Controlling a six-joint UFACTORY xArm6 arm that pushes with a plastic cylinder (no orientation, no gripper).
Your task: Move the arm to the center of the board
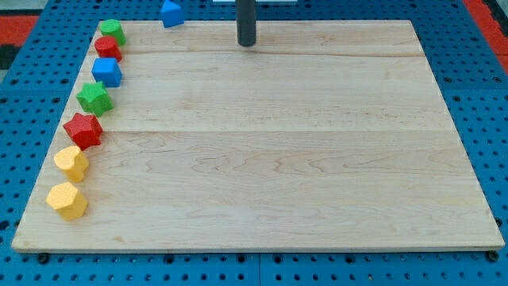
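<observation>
My tip (247, 44) is the lower end of a dark rod that comes down from the view's top, just left of the middle, and rests near the top edge of the wooden board (278, 143). It touches no block. The nearest block is a blue block (171, 13) at the top edge, left of my tip. The other blocks line the board's left edge, far from my tip.
Down the left edge from top to bottom: a green block (112, 32), a red block (107, 48), a blue cube (106, 71), a green star (94, 98), a red star (82, 129), a yellow heart (71, 162), a yellow hexagon (67, 200). A blue pegboard (492, 119) surrounds the board.
</observation>
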